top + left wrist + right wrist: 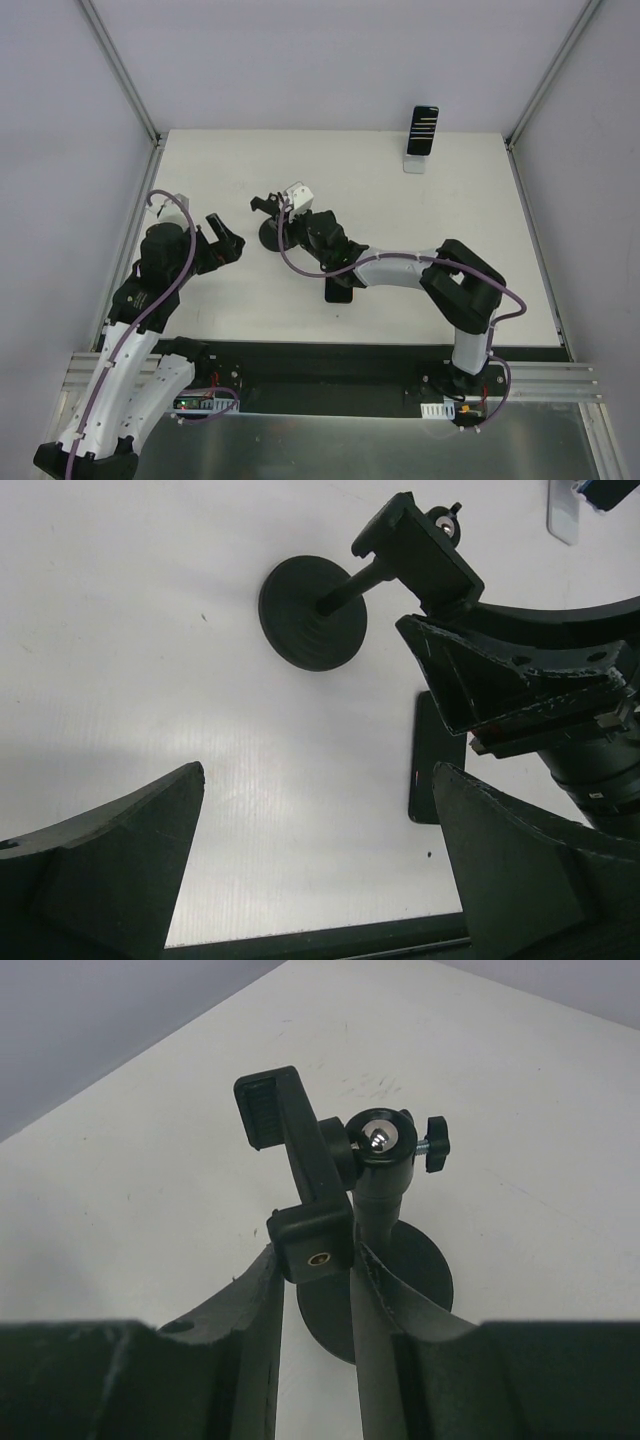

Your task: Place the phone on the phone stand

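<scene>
**Right gripper clamping the stand, phone lying flat in front of it**

The right gripper [315,1256] is pinching the upper part of the phone stand [312,1165]. Both fingers [262,1300] are pressing in on the clamp block and stem from either side. In the top view the phone stand [271,234] is sitting left of centre on the counter [450,200], with the right gripper [287,220] reaching in from the right.

The phone [340,291] is lying flat on the counter, below and right of the stand. It is partly tucked under the right arm, apart from both grippers. In the left wrist view the phone [432,765] is showing as a dark slab at centre right, and the stand [312,610] is standing at upper centre.

The left gripper [225,241] is hovering left of the stand, holding nothing. Its fingers [120,860] are spread wide.

A second dark device [425,130] is leaning on a white base at the upper right of the counter.
</scene>
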You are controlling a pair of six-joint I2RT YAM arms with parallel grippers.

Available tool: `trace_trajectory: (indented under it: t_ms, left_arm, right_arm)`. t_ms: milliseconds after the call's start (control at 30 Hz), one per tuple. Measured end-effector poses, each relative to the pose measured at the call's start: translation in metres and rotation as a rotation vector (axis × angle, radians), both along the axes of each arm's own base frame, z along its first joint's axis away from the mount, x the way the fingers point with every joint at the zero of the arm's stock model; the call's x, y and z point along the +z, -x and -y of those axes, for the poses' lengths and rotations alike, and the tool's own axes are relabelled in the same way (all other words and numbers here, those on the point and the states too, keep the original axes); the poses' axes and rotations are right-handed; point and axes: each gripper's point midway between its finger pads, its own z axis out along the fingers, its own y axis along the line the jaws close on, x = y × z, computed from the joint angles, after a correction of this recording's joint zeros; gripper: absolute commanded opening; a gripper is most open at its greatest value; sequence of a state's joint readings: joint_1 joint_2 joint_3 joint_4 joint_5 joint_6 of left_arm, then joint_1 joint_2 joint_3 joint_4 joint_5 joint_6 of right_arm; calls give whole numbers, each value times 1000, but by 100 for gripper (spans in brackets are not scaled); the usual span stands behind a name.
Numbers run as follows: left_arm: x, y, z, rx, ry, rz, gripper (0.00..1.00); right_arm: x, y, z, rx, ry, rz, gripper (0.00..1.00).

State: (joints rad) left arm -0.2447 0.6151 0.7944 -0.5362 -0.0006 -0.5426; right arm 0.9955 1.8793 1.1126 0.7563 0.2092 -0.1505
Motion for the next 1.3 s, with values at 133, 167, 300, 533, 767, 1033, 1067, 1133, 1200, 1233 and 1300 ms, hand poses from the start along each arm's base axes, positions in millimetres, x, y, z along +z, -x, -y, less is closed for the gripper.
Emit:
trace_trajectory:
  t_ms: [133,167,300,533,767,1033,1067,1133,1200,1233,1300]
  left_arm:
    - [-4,-1,6,-25,9,-24,93]
    - [-5,-2,7,-33,13,-29,92]
    - [-9,-9,19,-78,35,-52,87]
    - [-23,-23,45,-168,114,-115,85]
    - [-26,-34,72,-234,237,-99,84]
    - [-24,-45,87,-246,310,-76,95]
    - [-21,-47,89,-248,317,-61,96]
    - [-15,-50,91,-253,326,-32,98]
    - [-7,-53,93,-263,331,2,99]
    - [-5,-55,94,-265,332,13,99]
    - [-2,-57,94,-269,332,33,99]
  right_arm:
    - [0,5,12,56,24,13,1]
    - [1,5,14,85,19,9,1]
    - [3,-8,32,188,-4,-24,1]
    - [8,-22,60,358,-51,-109,1]
    - [13,-9,63,515,-86,-162,1]
    - [17,-1,63,586,-104,-199,18]
    - [17,-1,63,588,-105,-202,30]
    - [17,-1,63,587,-105,-207,45]
    - [15,-1,64,585,-105,-220,58]
    - [14,-1,64,582,-104,-228,77]
    - [10,1,65,577,-97,-250,90]
